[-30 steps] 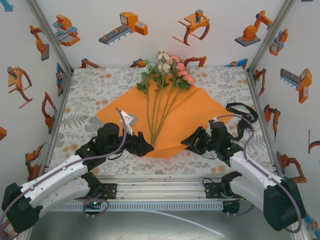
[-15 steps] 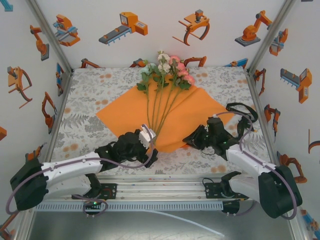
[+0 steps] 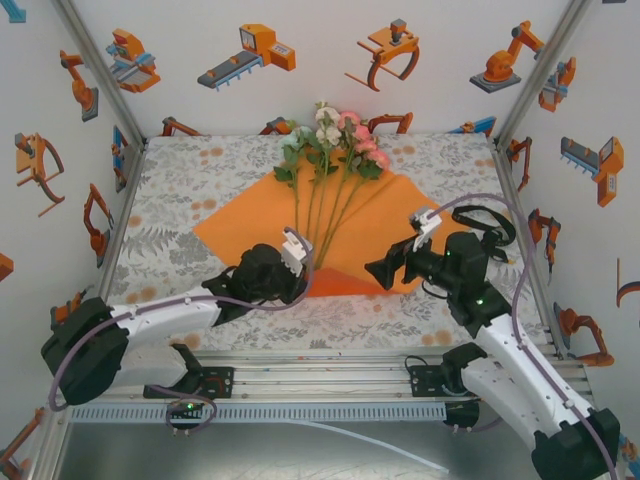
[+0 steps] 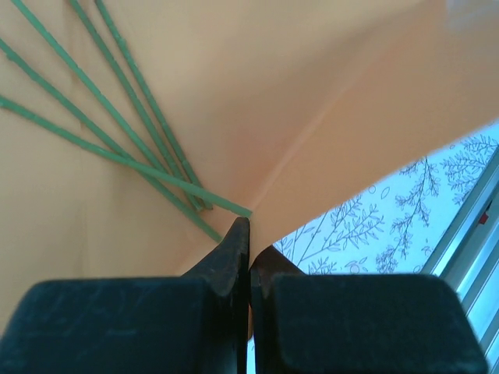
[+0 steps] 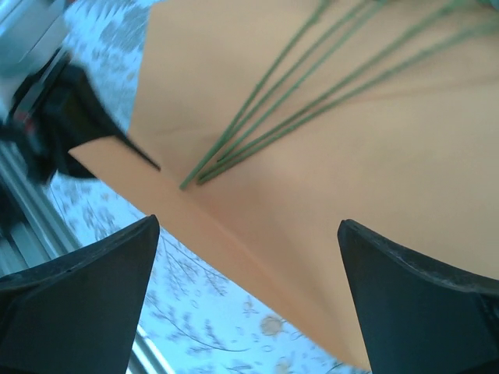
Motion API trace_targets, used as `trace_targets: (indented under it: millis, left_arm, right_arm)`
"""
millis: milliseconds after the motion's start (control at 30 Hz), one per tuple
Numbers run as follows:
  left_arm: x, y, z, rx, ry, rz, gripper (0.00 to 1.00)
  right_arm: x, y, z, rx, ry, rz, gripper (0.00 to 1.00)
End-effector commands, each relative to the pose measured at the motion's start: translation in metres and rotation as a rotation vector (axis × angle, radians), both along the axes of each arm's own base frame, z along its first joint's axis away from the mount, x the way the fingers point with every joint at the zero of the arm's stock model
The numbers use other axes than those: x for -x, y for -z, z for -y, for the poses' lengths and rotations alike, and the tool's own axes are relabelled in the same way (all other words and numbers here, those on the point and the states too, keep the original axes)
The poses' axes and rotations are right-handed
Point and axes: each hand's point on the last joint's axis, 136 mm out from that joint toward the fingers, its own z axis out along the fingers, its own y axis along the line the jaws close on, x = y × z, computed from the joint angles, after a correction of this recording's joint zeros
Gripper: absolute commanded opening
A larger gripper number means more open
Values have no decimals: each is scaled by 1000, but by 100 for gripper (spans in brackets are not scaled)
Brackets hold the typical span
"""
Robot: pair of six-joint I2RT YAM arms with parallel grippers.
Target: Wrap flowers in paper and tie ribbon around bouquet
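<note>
Beside the flower stems, left gripper pinches the paper corner, probably to fold it; right gripper hovers spread

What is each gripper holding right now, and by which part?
Left gripper pinches the paper at its near corner, by the flowers' stem ends. Right gripper is open, holding nothing.

Paper: orange sheet, laid as a diamond at tabletop centre, near corner raised and creased. Flowers: laid on it, blooms at far edge, stems converged toward the near corner. Ribbon: black, bunched by right edge.
</note>
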Motion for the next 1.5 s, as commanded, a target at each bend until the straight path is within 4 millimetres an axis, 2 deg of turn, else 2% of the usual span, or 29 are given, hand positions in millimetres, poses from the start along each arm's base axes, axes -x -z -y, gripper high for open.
trace_targets:
  millis: [0,233,400,433,467,567,600,733,833,933,1000,1067,1133,1167,1300,1467]
  left_arm:
    - [-8,-22,16,69,23,29,6]
    - [-30,-14,13,57,-29,41,4]
    - [-41,-14,15,77,-49,36,4]
    - [-43,-13,15,73,-53,33,6]
    - [-45,-13,14,68,-61,34,13]
    - [-50,-9,8,51,-101,26,40]
    - [-49,-7,6,46,-105,14,46]
    - [-37,16,-7,-18,-107,-65,53]
    - [-26,37,-16,-47,-114,-141,53]
    - [-14,43,-17,-27,-83,-198,53]
    - [-8,43,-19,-18,-74,-221,51]
    - [-5,44,-24,-24,-86,-231,39]
    - [-6,49,-36,-63,-140,-240,8]
    - [-7,49,-42,-80,-171,-245,0]
    - [7,43,-53,-44,-187,-291,0]
    - [32,32,-61,55,-192,-349,0]
  right_arm:
    - [12,6,-23,83,-240,152,88]
    - [5,35,-53,8,-376,-23,84]
    - [-12,56,-52,61,-306,-59,81]
    - [-20,61,-49,81,-270,-68,77]
    - [-26,65,-47,100,-239,-77,70]
    - [-45,75,-40,156,-143,-119,37]
    - [-50,78,-37,170,-116,-137,31]
    - [-63,87,-31,207,-43,-191,18]
    - [-66,92,-30,207,-28,-199,10]
    - [-68,96,-28,223,-8,-217,6]
    - [-67,96,-27,225,-7,-224,1]
    - [-64,92,-27,211,-12,-221,0]
    - [-57,85,-28,173,-19,-219,0]
    - [-53,80,-30,148,-33,-220,0]
    - [-29,65,-39,60,-89,-210,0]
    - [-4,55,-35,51,-87,-199,0]
